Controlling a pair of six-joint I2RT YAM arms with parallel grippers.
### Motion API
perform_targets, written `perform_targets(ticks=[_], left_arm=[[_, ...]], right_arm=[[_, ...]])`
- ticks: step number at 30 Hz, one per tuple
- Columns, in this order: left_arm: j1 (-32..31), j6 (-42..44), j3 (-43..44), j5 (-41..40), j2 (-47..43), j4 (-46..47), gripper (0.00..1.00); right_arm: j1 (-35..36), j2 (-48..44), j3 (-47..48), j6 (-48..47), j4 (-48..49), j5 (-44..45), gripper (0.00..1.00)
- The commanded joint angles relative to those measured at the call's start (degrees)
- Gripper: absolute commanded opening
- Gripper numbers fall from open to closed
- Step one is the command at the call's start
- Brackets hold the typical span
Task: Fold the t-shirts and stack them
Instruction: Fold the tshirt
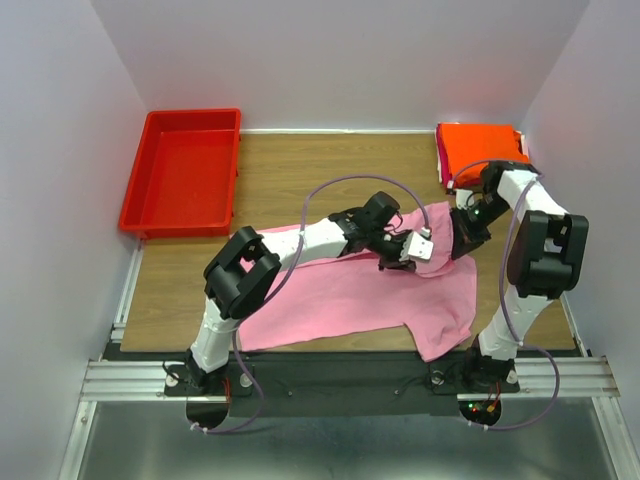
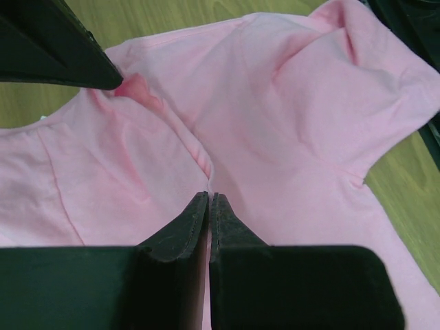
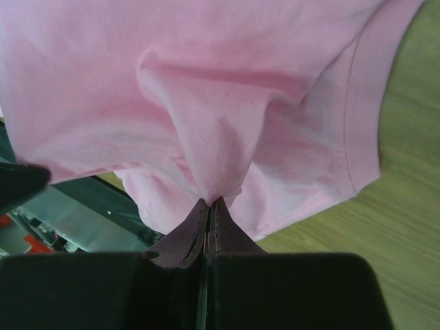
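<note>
The light pink t-shirt (image 1: 350, 295) lies spread on the table's near half. My left gripper (image 1: 392, 258) is over its upper middle, shut on a pinched ridge of the pink cloth (image 2: 199, 155); the fingertips (image 2: 208, 196) meet there. My right gripper (image 1: 462, 243) is at the shirt's upper right, shut on a raised fold of the same shirt (image 3: 216, 137), which hangs above the wood. The bright orange t-shirt (image 1: 480, 150) lies folded at the back right corner. A thin darker pink-red edge (image 1: 441, 168) shows along its left side.
A rigid red plastic tray (image 1: 185, 170) stands at the back left. The wooden table (image 1: 300, 170) is walled by white panels on three sides. A metal rail (image 1: 350, 375) runs along the near edge. A dark wedge (image 2: 48, 48) touches the cloth in the left wrist view.
</note>
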Motion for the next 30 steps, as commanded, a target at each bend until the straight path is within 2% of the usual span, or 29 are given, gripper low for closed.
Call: perform_targets(ticks=[1, 3, 6, 7, 8, 10, 12, 15, 17, 21, 22, 24, 28, 29, 30], left_arm=[[0.01, 2.26, -0.87, 4.51, -3.04, -4.04, 0.0], [0.01, 3.14, -0.96, 4.52, -2.43, -5.1, 0.0], [0.1, 5.42, -0.87, 4.25, -1.64, -7.11, 0.08], [0.01, 5.77, -0.52, 4.08, -0.94, -7.73, 0.13], [0.01, 6.56, -0.17, 3.99, -0.67, -9.3, 0.21], [0.01, 7.27, 0.36, 3.64, -0.14, -10.81, 0.31], [0.1, 7.62, 0.27, 3.2, -1.01, -12.13, 0.35], [1.15, 7.1, -1.83, 3.28, -4.25, -13.27, 0.4], [3.42, 4.74, -3.67, 4.5, -7.42, -13.71, 0.41], [8.17, 0.78, -6.84, 5.22, -11.99, -14.59, 0.41], [11.23, -0.89, -8.94, 4.7, -14.53, -14.42, 0.41], [14.41, -3.26, -10.97, 3.29, -18.05, -14.24, 0.4], [23.01, -9.14, -14.57, -5.21, -21.4, -15.38, 0.39], [25.65, -9.86, -14.67, -7.94, -21.41, -17.04, 0.38], [25.67, -10.91, -14.84, -8.92, -21.41, -17.84, 0.38]], right_arm=[[-0.56, -4.2, -1.83, -1.84, -2.57, 2.18, 0.01], [-0.56, -4.38, -3.14, -2.1, -2.66, 3.32, 0.01], [-0.48, -4.12, -3.76, -2.28, -2.22, 4.82, 0.04], [-0.56, -4.03, -4.11, -2.28, -2.14, 5.17, 0.12], [-0.56, -3.68, -4.29, -2.36, -2.13, 6.3, 0.14], [-0.56, -3.33, -4.55, -2.71, -2.4, 8.41, 0.22], [-0.56, -3.68, -3.94, -4.2, -3.71, 8.69, 0.31], [-0.56, -4.03, -0.43, -6.83, -6.42, 7.55, 0.51], [-0.56, -4.03, 3.77, -7.02, -6.35, 6.24, 0.57], [-0.56, -1.75, 11.43, -6.94, -6.18, 0.44, 0.58], [-0.48, 0.78, 12.83, -5.19, -5.22, -0.7, 0.58], [-0.39, 3.25, 16.25, -2.9, -3.03, -3.52, 0.54], [1.62, 8.61, 19.52, 2.2, 5.49, -4.58, 0.41], [2.51, 9.41, 19.96, 3.42, 7.86, -4.32, 0.4], [2.86, 10.2, 20.14, 3.96, 9.02, -4.32, 0.4]])
